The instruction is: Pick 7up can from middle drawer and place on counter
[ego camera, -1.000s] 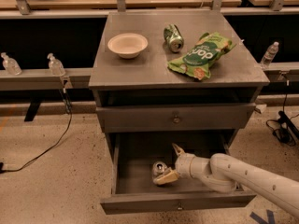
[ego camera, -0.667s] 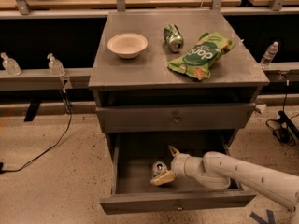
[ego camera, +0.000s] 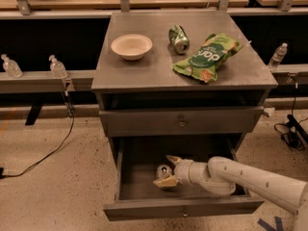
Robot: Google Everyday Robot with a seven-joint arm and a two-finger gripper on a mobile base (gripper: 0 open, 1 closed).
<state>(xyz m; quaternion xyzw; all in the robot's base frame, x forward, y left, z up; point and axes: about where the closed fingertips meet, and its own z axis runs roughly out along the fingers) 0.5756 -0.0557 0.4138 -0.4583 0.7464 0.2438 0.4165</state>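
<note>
The 7up can [ego camera: 163, 170], pale silver with a shiny lid, lies in the open middle drawer [ego camera: 144, 210] towards its front, left of centre. My gripper [ego camera: 169, 171] reaches into the drawer from the right on a white arm. Its two tan fingertips [ego camera: 165, 182] stand open, one behind and one in front of the can, close around it. The grey counter [ego camera: 149, 69] is the cabinet's top, above the drawers.
On the counter stand a white bowl [ego camera: 131, 46], a dark green can on its side [ego camera: 178, 38] and a green chip bag [ego camera: 207, 57]. The drawer above [ego camera: 144, 121] is shut. Small bottles [ego camera: 57, 67] stand on a rail to the left. A cable [ego camera: 48, 153] lies on the floor.
My gripper has moved a little to the left inside the drawer, so its fingers now straddle the can. The can has not moved.
</note>
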